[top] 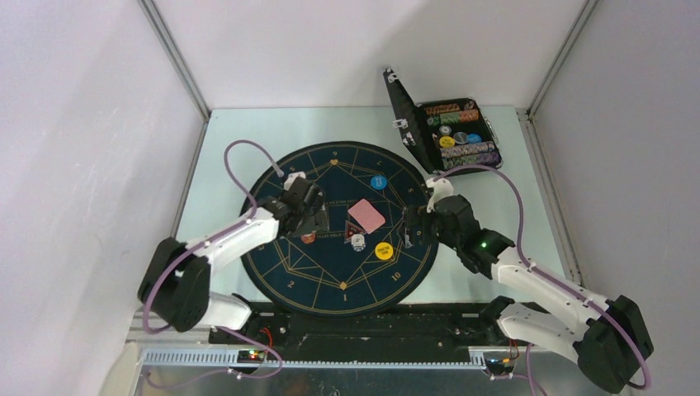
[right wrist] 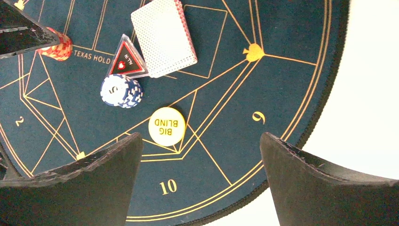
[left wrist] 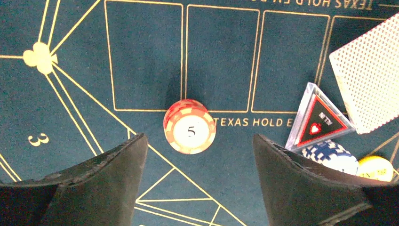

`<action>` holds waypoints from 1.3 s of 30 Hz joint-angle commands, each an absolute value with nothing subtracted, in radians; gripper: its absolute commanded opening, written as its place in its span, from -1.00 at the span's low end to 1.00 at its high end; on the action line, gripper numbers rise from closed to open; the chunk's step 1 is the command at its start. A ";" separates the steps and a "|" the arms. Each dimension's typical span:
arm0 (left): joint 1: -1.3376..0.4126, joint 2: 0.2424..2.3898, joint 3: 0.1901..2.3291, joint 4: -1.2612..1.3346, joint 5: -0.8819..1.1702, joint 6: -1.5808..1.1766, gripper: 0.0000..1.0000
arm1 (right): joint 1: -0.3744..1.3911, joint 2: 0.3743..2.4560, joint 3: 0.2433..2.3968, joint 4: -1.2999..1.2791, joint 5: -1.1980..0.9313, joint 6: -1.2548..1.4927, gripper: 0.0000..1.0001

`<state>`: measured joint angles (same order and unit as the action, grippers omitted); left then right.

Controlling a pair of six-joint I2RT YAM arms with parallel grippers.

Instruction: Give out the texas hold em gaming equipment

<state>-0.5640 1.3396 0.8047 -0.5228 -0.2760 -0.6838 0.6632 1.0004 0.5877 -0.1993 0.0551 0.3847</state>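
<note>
Plainly, both grippers hang open over the round dark-blue mat point(top: 330, 285), and neither grasps anything. The left gripper point(left wrist: 200, 188) has its two dark fingers point(left wrist: 108, 174) spread wide, and a short stack of orange-red chips point(left wrist: 189, 126) marked 5 stands on the mat just beyond the tips, touching neither one. From overhead that stack point(top: 308, 238) sits left of the mat's centre, right at the left gripper's point(top: 307, 223) end. The right gripper point(right wrist: 200, 141), jaws equally released, hovers above the mat's right part beside the gold number 10.

At the centre lies a squared deck of pink-red-backed playing cards point(top: 367, 216), face down. A clear triangular ALL IN marker point(right wrist: 126, 60) touches the deck's near edge, with a stack of blue-and-white chips point(right wrist: 121, 91) just near of it. The yellow BIG BLIND disc point(right wrist: 166, 126) lies flat to the near right, apart from both. A small blue disc point(top: 378, 182) rests far right of the deck. Off the mat, at the table's point(top: 231, 140) far right corner, a black hinged case point(top: 454, 132) stands open with rows of chips inside.
</note>
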 commanded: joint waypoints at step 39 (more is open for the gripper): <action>-0.568 1.586 0.989 -0.647 -0.275 -0.640 -0.14 | 0.650 1.000 0.570 -0.162 0.196 0.386 0.94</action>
